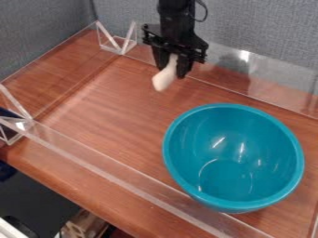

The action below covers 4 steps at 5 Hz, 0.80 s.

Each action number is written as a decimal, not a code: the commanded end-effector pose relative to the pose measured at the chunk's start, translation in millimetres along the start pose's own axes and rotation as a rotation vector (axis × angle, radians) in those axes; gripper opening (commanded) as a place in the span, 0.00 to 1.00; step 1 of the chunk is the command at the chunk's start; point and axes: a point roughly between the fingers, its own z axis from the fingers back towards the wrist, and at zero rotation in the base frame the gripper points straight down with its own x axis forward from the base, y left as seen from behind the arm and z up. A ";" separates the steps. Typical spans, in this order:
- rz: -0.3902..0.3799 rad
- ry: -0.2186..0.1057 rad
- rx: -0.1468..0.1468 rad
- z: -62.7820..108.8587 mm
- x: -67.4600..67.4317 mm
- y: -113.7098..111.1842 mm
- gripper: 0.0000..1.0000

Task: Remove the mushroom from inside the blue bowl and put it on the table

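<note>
The mushroom [162, 79], small with a smooth cream-white stem, is held tilted between the black claw [172, 65] tips, which are closed on it. It is kept above the shiny reddish-brown wooden table [99, 107]. The round, deep, glossy teal blue bowl [233, 156] is seen well apart, nearer the camera.

Blue bowl [233, 154] glossy smooth plastic; table [99, 102] polished grained wood; edge walls [87, 163] clear acrylic
</note>
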 end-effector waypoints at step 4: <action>0.086 -0.027 0.038 32.0 -49.2 62.9 0.00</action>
